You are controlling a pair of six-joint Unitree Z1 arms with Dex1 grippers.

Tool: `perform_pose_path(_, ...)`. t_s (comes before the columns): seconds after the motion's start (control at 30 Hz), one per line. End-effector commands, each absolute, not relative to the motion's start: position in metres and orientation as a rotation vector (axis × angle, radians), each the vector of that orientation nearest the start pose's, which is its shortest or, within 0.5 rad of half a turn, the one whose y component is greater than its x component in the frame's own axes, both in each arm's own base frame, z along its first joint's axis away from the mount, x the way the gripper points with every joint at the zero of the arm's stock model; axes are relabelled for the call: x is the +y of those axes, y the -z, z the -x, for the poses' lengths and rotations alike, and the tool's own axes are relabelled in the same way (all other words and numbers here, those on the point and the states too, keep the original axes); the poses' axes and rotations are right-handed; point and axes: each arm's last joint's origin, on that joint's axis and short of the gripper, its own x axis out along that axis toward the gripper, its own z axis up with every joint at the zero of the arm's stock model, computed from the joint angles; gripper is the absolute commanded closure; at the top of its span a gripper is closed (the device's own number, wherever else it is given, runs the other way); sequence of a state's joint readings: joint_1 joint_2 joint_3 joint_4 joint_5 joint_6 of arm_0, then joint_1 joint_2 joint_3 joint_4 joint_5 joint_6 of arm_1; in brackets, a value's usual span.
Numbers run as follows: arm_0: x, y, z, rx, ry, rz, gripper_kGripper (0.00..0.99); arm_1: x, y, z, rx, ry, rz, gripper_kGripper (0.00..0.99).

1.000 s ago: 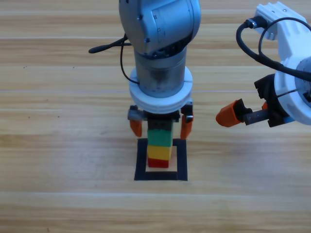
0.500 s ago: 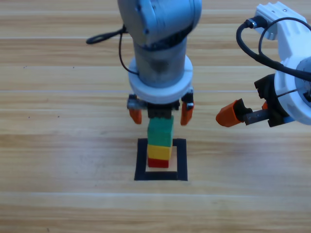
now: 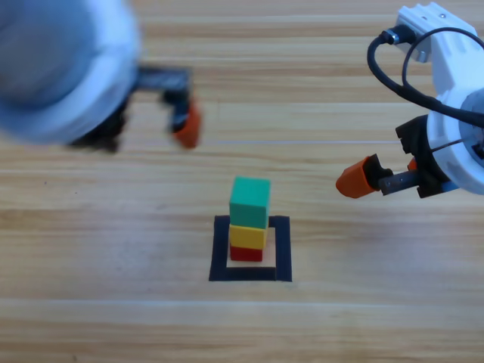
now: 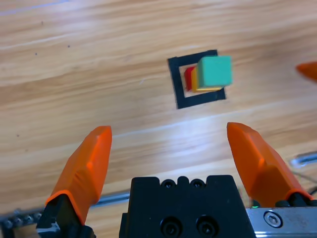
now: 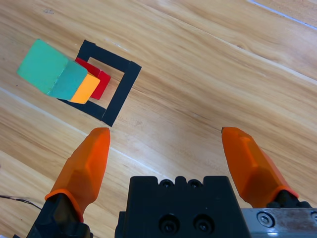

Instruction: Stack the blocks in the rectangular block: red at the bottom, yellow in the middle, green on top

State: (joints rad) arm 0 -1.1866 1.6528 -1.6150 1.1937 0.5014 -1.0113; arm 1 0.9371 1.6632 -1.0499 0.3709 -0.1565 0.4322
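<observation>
Nearest the lower edge of the high view, the rectangular block (image 3: 250, 275) of black tape lies flat on the wooden bench (image 3: 106, 302), its sides running square with the picture's edges. Inside the outline stands the stack: the red cube (image 3: 246, 253) on the bare wood, the yellow cube (image 3: 247, 237) on it, the green cube (image 3: 250, 202) on top. The column's long axis is upright, and its faces run roughly parallel to the tape. Nothing touches it or covers it in any view.

Farther up and to the right, the right hand (image 3: 354, 180) holds off near the picture's right edge, well apart from the stack, pointing toward the middle; its wrist view shows the jaws spread wide with nothing between them.

Farthest, at upper left, the left hand (image 3: 162, 121) hangs well apart from the stack, blurred, its jaws released and empty in its wrist view, with the stack in sight beyond them.
</observation>
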Motion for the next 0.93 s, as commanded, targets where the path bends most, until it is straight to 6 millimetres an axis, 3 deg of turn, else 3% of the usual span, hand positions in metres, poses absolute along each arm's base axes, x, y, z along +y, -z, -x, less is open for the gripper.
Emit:
perform_pose_path(0.03,-0.173,-0.377,-0.081,0.837,0.310,-0.027,0.000,0.234,-0.271,-0.194,0.994,-0.490,0.129,0.000)
perform_pose_path(0.13,-0.116,-0.358,-0.064,0.732,0.426,0.002,0.000,0.235,-0.270,-0.195,0.999,-0.488,0.134,0.000)
perform_pose_path(0.27,-0.081,-0.335,-0.054,0.648,0.504,0.005,0.000,0.238,-0.266,-0.197,1.007,-0.484,0.140,0.000)
perform_pose_path(0.4,-0.054,-0.330,-0.044,0.555,0.574,0.042,0.000,0.239,-0.264,-0.198,1.014,-0.482,0.147,0.000)
perform_pose_path(0.67,-0.056,-0.307,-0.058,0.476,0.540,0.061,0.000,0.238,-0.266,-0.197,1.007,-0.486,0.141,0.000)
perform_pose_path(0.93,-0.070,-0.296,-0.080,0.560,0.488,-0.024,0.000,0.237,-0.268,-0.196,1.002,-0.487,0.142,0.000)
